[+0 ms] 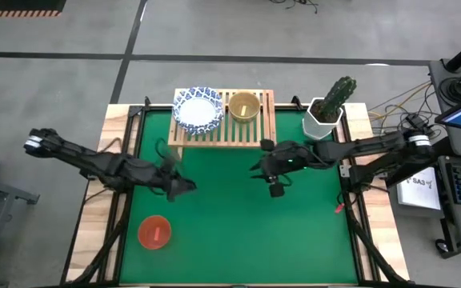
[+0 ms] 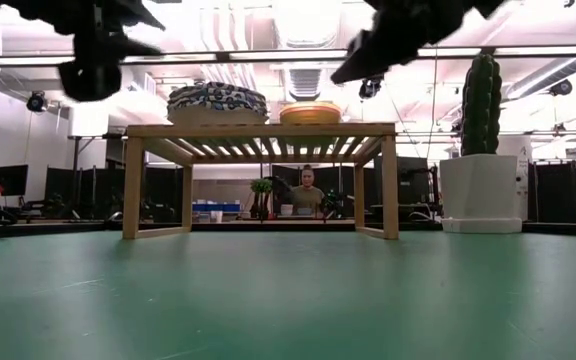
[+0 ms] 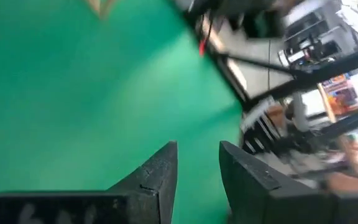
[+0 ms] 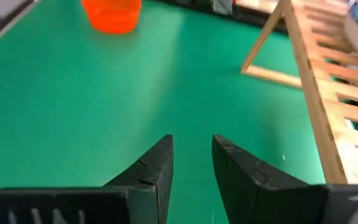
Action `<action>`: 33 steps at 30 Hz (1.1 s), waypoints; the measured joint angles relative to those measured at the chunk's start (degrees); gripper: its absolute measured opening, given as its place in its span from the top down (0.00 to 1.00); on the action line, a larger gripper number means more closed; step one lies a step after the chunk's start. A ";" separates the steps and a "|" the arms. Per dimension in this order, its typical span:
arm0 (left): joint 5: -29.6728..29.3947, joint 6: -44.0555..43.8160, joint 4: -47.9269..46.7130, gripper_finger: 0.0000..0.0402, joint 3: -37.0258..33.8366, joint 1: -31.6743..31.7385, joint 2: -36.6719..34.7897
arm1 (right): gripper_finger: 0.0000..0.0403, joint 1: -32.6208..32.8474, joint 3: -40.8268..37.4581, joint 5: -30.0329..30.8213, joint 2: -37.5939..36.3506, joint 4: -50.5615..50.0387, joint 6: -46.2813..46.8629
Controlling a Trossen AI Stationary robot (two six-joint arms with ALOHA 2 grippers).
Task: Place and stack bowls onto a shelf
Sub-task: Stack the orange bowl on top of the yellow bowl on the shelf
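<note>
A stack of white bowls with blue patterned rims [image 1: 198,110] and a yellow bowl [image 1: 244,106] stand on the slatted top of the light-wood shelf [image 1: 267,124] at the table's far side. A red bowl [image 1: 154,232] sits on the green table near its front left. My left gripper [image 1: 186,186] hovers open over the mat left of centre, between the shelf and the red bowl, with nothing between its fingers [image 3: 166,168]. My right gripper [image 1: 256,168] hovers open just in front of the shelf's right end, also with nothing in it [image 4: 191,149].
A white hexagonal pot with a cactus [image 1: 326,114] stands at the far right, beside the shelf. The shelf's narrow right end is bare slats [image 4: 347,118]. Green mat [image 1: 238,240] spreads across the table's near half. A person shows in the room beyond the shelf [image 2: 308,188].
</note>
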 joint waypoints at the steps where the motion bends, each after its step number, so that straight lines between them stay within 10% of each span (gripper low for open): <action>1: 1.85 -3.98 0.01 0.75 0.84 -0.63 2.27 | 0.76 0.01 -2.20 0.00 -1.53 2.28 0.17; 6: 9.83 -18.05 -7.59 0.80 9.18 -4.85 14.60 | 0.78 0.04 -9.48 -0.04 -8.01 8.94 1.28; 17: 12.86 -29.04 -56.89 0.81 37.25 -15.74 38.32 | 0.80 0.04 -10.40 -0.06 -16.72 4.52 1.26; 33: 15.13 -39.63 -59.22 0.48 38.60 -21.53 50.03 | 0.81 0.66 -10.40 -1.57 -18.64 1.29 -0.09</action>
